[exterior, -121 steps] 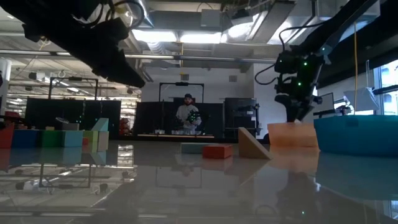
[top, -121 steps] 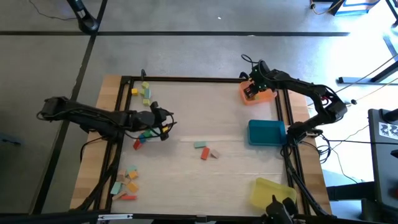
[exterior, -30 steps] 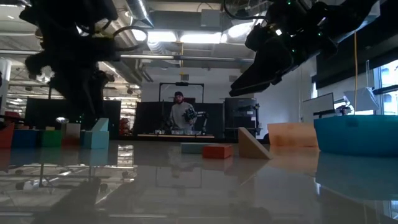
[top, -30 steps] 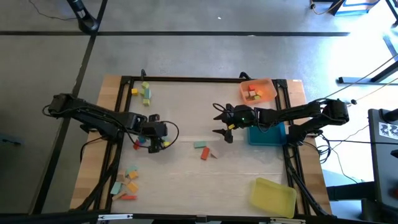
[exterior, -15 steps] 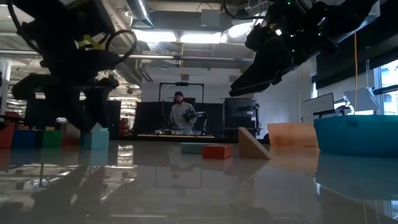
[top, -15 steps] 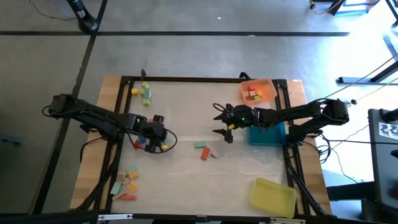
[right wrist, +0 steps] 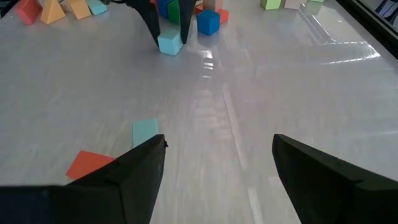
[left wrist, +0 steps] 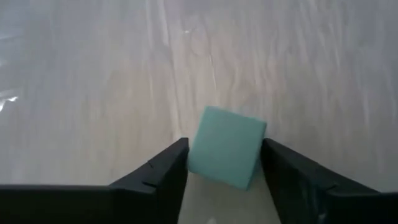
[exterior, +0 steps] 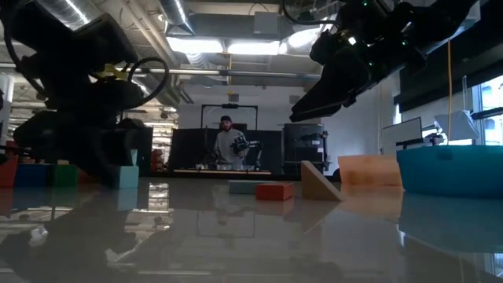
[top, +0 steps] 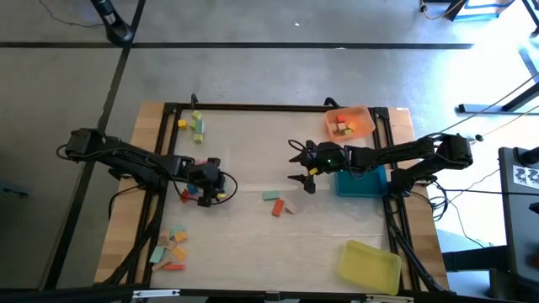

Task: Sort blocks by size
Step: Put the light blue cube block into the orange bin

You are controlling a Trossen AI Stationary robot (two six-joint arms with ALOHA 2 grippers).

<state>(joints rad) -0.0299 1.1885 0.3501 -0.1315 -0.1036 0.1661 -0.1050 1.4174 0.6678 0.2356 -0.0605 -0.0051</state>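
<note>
- The left gripper (left wrist: 222, 163) is low at the table's left side, its two dark fingers (left wrist: 163, 171) set on either side of a teal cube (left wrist: 225, 146) that sits on the tabletop.
- The cube fills the gap between the fingers; whether they press it yet I cannot tell.
- From above, that gripper (top: 205, 183) covers a small cluster of blocks (top: 186, 194), with red and yellow bits showing at its edges.
- The right gripper (top: 301, 167) hangs above the table's middle, fingers wide apart and holding nothing.
- Just beyond it lie a teal block (top: 270, 196), a red block (top: 276, 210) and a tan wedge (top: 290, 207), close together.
- More blocks lie in a group at the far left corner (top: 195, 124) and another at the near left (top: 173, 247).
- An orange tray (top: 351, 124) at the far right holds a few blocks; a blue tray (top: 360, 180) sits beside the right arm, and a yellow tray (top: 369, 264) at the near right.
- A person (exterior: 234, 148) stands in the room behind the table.
</note>
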